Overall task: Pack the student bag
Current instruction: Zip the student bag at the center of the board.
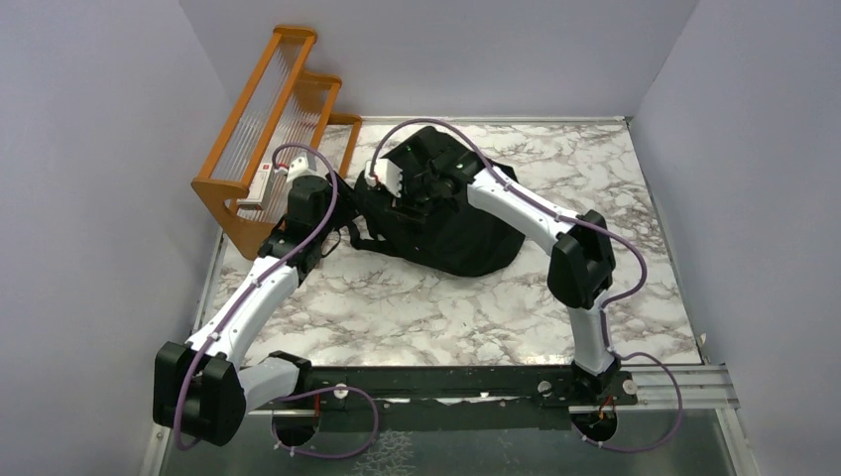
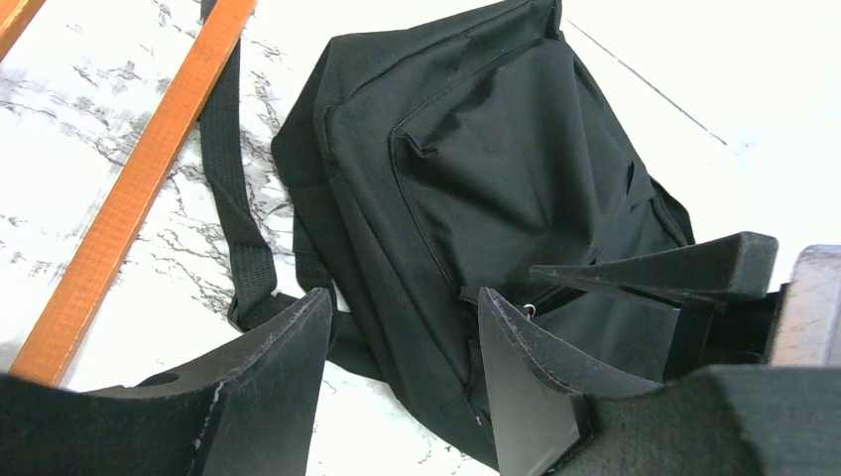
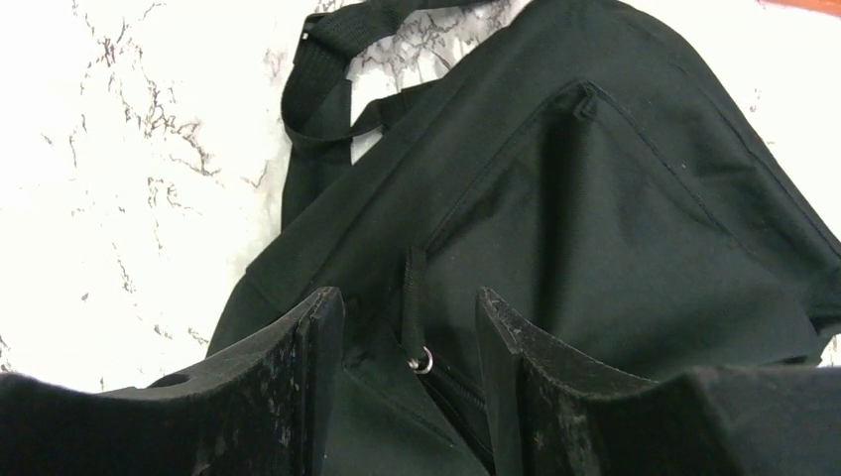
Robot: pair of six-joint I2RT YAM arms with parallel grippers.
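The left arm [image 1: 248, 302] and right arm [image 1: 531, 210] are built of white tube links joined by chunky black joint housings [image 1: 580, 270]. A thin purple cable [image 1: 645, 270] loops along each arm, held by small white clips. The left fingers [image 2: 283, 382] and right fingers [image 3: 288, 382] are matte black wedges, scuffed pale grey along their edges.

Student bag [image 1: 466, 248]: plain black all over, straps included, no print. Table [image 1: 397, 307]: white marble pattern with grey-brown veining. Rack [image 1: 260, 129], far left: orange-brown wood (the thin rods between its rails look pale, exact colour hard to tell). Arm links [image 1: 248, 302]: white, with black joints. Cables [image 1: 635, 273]: purple. Left gripper [image 2: 402, 317] and right gripper [image 3: 409, 312]: black, with pale scuff flecks along the edges. Zip ring [image 3: 423, 360]: silver. Walls [image 1: 89, 149]: pale lilac-grey.
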